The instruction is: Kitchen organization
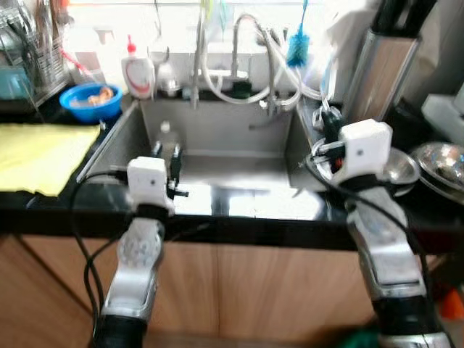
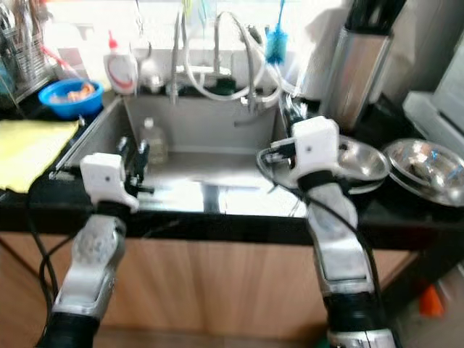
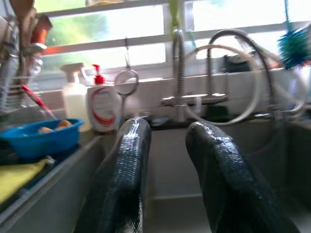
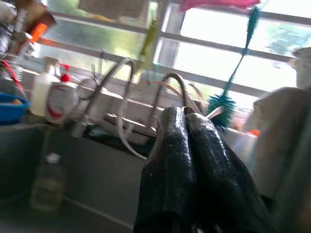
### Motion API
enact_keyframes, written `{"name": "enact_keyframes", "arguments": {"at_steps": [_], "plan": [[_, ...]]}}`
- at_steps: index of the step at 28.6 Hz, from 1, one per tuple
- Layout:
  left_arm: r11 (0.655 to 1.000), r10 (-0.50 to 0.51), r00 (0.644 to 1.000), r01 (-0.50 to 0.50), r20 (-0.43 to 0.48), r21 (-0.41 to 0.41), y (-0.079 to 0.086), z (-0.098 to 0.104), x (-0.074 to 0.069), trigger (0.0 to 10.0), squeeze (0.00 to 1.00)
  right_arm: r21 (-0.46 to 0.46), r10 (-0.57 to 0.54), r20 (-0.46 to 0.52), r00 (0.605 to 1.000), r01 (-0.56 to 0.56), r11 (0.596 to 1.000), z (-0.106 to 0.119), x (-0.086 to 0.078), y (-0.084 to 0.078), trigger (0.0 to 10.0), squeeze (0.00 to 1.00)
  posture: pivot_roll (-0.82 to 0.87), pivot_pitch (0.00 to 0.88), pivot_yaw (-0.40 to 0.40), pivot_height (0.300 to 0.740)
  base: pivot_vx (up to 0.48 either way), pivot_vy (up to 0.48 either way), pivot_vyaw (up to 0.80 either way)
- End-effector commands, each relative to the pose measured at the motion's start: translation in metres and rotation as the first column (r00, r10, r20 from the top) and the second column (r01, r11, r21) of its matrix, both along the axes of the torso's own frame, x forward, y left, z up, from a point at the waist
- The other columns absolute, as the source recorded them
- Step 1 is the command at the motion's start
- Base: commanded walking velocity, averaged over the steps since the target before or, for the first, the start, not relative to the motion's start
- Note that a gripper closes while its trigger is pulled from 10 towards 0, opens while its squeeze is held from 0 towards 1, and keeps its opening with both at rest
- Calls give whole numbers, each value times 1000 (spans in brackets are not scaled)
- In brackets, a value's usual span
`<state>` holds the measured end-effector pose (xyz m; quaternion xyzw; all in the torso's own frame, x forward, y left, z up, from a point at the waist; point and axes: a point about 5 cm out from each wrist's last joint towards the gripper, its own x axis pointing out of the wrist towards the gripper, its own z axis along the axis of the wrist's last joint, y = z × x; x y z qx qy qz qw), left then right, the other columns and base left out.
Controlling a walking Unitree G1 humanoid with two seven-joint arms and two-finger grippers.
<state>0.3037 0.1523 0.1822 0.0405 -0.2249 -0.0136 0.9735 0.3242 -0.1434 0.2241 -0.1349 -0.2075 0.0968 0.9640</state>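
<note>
Steel sink holding bottle, blue bowl perhaps of food

Black counter bears yellow cloth, blue bowl.

head views look down at the sink; wrist views face its window.

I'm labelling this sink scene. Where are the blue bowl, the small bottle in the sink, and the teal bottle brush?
blue bowl (image 1: pixel 90 102), left eye view, on its front wall.
small bottle (image 4: pixel 47 186), right wrist view, on its body.
teal bottle brush (image 1: pixel 297 49), left eye view, on its bristles.
</note>
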Motion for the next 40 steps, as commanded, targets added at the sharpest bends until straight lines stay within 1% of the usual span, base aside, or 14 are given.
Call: {"name": "enact_keyframes", "arguments": {"at_steps": [1,6,13,16,18,22,24,27,28,31,32,34,37,40], "plan": [[1000,-16,1000,16,9,2,-7,3,0,10000,0,5,-12,-6,1000,12,1000,-1,0,-7,10000,0,-101,0,8,740,285,0,0],[1000,-16,1000,16,3,7,-6,3,1,10000,0,-11,41,-17,999,-41,999,-1,-1,1,10000,0,-106,0,16,740,282,0,0],[1000,-16,1000,16,1,10,-6,4,2,10000,0,-18,58,-27,998,-59,998,-1,-1,4,10000,0,-102,0,13,740,279,0,0],[1000,-18,1000,18,0,10,-6,3,1,10000,0,-14,76,-36,996,-77,997,-2,-1,6,10000,0,-96,0,9,740,0,0,0],[1000,-17,1000,17,0,10,-6,3,0,10000,0,-15,117,-56,992,-118,993,-2,0,12,10000,0,-93,0,8,740,0,0,0],[1000,-15,1000,15,0,10,-6,4,0,10000,0,-25,159,-89,983,-162,987,-5,1,17,10000,0,-90,0,7,740,0,0,0],[1000,-12,1000,12,2,8,-4,4,-1,10000,0,18,208,-93,974,-207,978,-1,0,23,10000,0,-90,0,7,740,0,0,0],[1000,-7,1000,7,1,5,-2,5,0,10000,0,38,244,-87,966,-242,970,4,-1,27,10000,0,-86,0,7,740,0,0,0],[1000,-2,1000,2,0,0,-1,5,0,10000,0,62,290,-85,953,-285,957,10,-3,32,10000,0,-88,0,7,740,0,0,0],[1000,0,1000,0,-1,0,0,5,0,10000,0,93,342,-91,935,-334,938,14,-6,36,10000,0,-88,0,7,740,0,0,0],[1000,0,1000,0,-1,0,0,5,0,10000,0,93,342,-91,935,-334,938,14,-6,36,10000,0,-88,0,7,740,0,0,0],[1000,-1,1000,1,-3,0,0,5,0,10000,0,89,377,-125,918,-368,926,11,-7,40,10000,0,-87,0,6,740,0,0,0],[1000,-2,1000,2,-3,1,0,5,0,10000,0,93,385,-145,911,-375,922,9,-7,42,10000,0,-84,0,7,740,0,0,0],[1000,-7,1000,7,-6,4,0,5,-1,10000,0,141,411,-181,893,-390,910,4,-7,42,10000,0,-83,0,8,740,0,0,0]]}}
